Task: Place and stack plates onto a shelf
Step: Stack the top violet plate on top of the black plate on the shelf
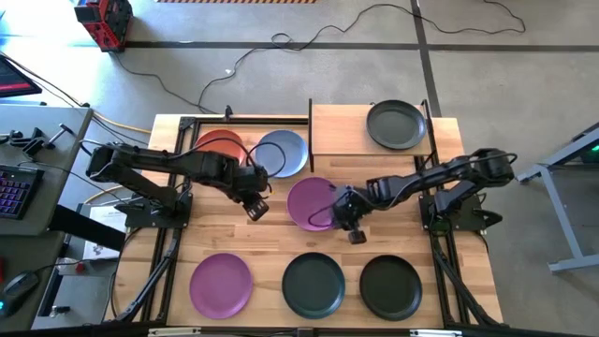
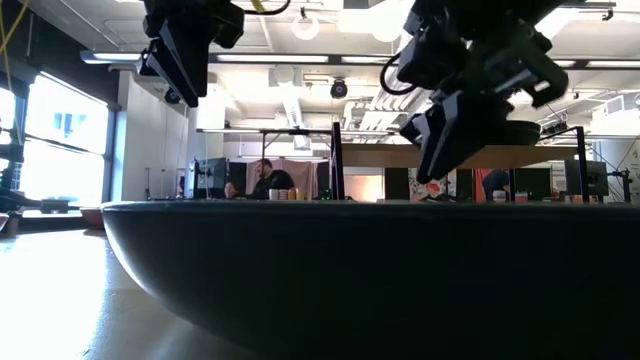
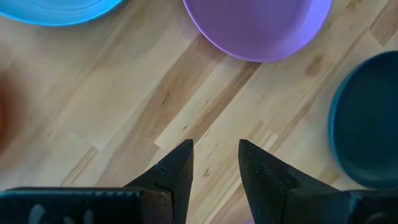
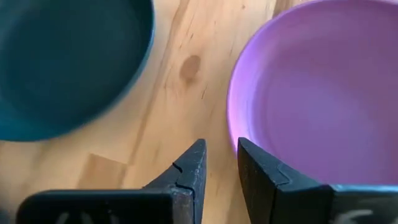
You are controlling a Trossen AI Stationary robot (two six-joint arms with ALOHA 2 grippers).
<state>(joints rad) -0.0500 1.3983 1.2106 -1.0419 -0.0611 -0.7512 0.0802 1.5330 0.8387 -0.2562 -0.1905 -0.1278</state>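
Round purple plate [image 4: 323,87] near rim sits by narrowly parted right pincer [image 4: 221,163] fingers; approach step. Next: close, lift toward light-wood shelf [image 1: 342,131]. Left pincer [image 3: 214,163] narrow, empty.

No legible txt, labels, brands or nos. anywhere in view.

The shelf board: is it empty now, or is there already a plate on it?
Not empty. One dark plate lies flat on the shelf, at its right end; the rest of the board is bare. No stack yet.
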